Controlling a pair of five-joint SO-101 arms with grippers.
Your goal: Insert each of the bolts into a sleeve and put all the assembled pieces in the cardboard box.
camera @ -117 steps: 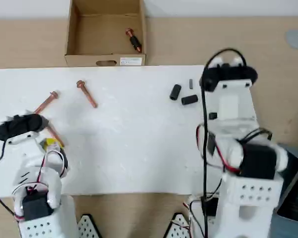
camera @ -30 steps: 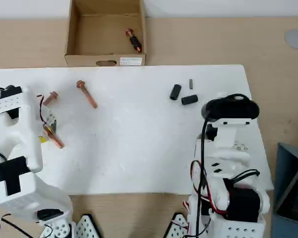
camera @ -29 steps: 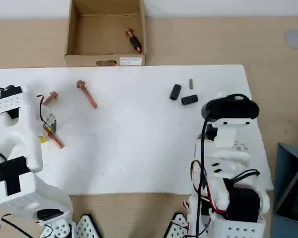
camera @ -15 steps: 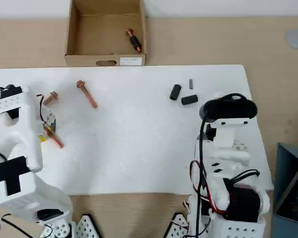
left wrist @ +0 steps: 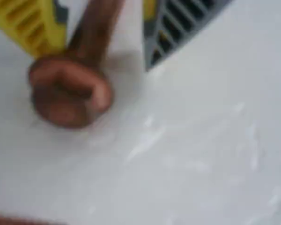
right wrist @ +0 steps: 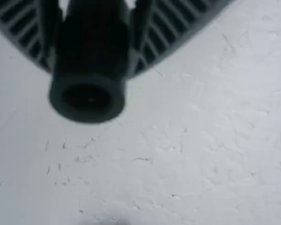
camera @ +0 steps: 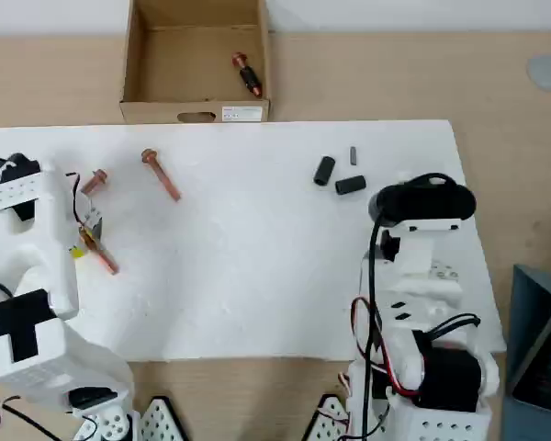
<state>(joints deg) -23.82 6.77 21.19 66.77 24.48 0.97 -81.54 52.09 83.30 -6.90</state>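
A copper bolt (left wrist: 70, 96) lies at a slant on the white mat, its shank between the yellow finger (left wrist: 35, 23) and the grey finger (left wrist: 178, 23) of my left gripper (left wrist: 98, 28), which is shut on it. From above, this bolt (camera: 98, 253) lies on the left part of the mat, between the left gripper's fingers. Two more bolts (camera: 95, 179) (camera: 160, 174) lie farther back. My right gripper (right wrist: 89, 42) is shut on a black sleeve (right wrist: 88, 91), its open end facing the camera, just above the mat. Two loose sleeves (camera: 324, 170) (camera: 350, 185) lie beyond the right arm (camera: 422, 204).
The cardboard box (camera: 138, 64) stands behind the mat with one assembled piece (camera: 248, 75) inside. A small dark pin (camera: 353, 155) lies near the loose sleeves. The white mat (camera: 257, 266) is bare across its middle. A grey bin (camera: 537, 340) is at the right edge.
The right arm has shifted slightly left. The bolt in the left gripper has edged a little toward the back. Since the oldest frame both arms have changed posture.
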